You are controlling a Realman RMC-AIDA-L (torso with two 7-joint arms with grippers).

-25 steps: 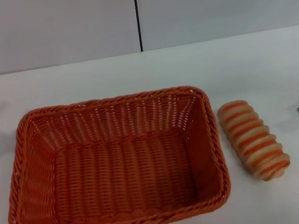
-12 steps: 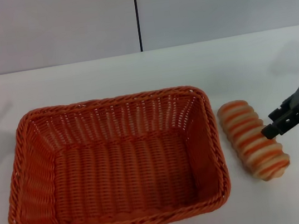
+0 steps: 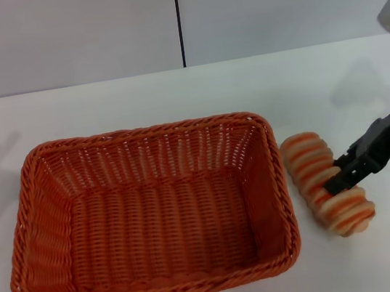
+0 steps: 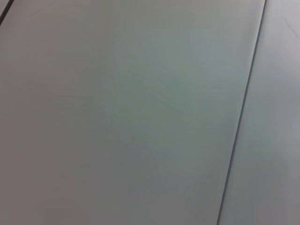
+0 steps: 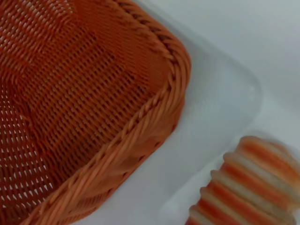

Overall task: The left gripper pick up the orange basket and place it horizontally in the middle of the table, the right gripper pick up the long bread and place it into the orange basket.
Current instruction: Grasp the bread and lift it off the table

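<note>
I have brought the right gripper (image 3: pixel 331 186) in from the table edge onto the long bread (image 3: pixel 327 182); it now touches the loaf's midsection. Whether its fingers pinch, I cannot tell. The orange basket (image 3: pixel 39 235) sits just beyond, so lifting comes next.

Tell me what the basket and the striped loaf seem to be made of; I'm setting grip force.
The orange basket looks like woven plastic wicker: even strands, braided rim, slight sheen. The long bread looks like a moulded toy, foam or soft plastic: smooth ridges with painted stripes, hardness unclear. The right gripper is at its middle.
</note>
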